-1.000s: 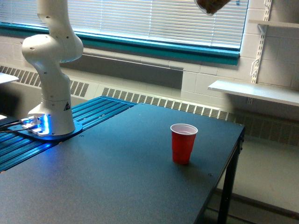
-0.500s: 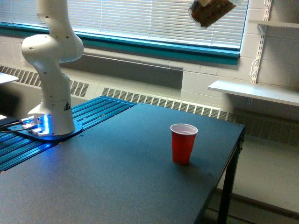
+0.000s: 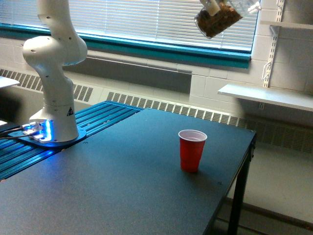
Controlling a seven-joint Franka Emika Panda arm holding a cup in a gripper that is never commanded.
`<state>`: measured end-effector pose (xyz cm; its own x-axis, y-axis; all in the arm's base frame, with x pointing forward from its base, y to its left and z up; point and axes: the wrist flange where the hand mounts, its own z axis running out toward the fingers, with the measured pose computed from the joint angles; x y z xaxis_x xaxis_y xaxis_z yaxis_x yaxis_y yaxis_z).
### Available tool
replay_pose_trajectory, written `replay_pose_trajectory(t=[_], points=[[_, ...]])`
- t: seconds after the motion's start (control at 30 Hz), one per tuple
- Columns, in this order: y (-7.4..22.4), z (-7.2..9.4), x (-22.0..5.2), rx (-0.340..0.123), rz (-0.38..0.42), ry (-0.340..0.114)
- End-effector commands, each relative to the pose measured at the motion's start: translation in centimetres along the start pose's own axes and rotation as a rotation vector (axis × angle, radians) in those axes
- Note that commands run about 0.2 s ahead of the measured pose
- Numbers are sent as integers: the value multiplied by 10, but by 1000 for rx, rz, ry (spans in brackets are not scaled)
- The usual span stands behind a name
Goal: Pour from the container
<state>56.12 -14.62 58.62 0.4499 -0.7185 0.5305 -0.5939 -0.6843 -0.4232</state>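
- Container: a clear plastic cup with brown granular fill, held high at the top edge of the exterior view, in front of the window blinds. It is tilted, with its mouth turned up toward the exterior view's right.
- Jaws: mostly out of frame, with a fingertip in view against the container. Whether they are spread, pressed together or pinching the cup wall cannot be told from this view.
- Receiver: a red cup stands upright on the dark worktop, near the edge on the exterior view's right, well below the container. Its white inside appears empty.
- No stream of granules shows between the two cups. Judgement: the pour is not yet under way and the container is in approach.
- Step in hand: bring the container's mouth over the red cup's opening before tilting further.
- Lower the container until it hangs near the red cup's rim. From the present height, granules would likely scatter or bounce out.
- Increase the tilt slowly. Granular fill tends to release in a sudden slump.
- Keep the container clear of the red cup's rim. The cup looks light and would tip easily.
- Arm base: stands well apart, at the exterior view's left.
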Motion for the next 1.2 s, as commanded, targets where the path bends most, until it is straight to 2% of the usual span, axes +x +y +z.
replay_pose_trajectory(t=[0.03, 0.73, 1.07, 1.2], points=[[-6, -6, -22, 15, -101, -10], [18, 7, -106, 19, -311, -120], [34, 13, -148, 13, -382, -176], [43, 16, -165, 13, -387, -201]])
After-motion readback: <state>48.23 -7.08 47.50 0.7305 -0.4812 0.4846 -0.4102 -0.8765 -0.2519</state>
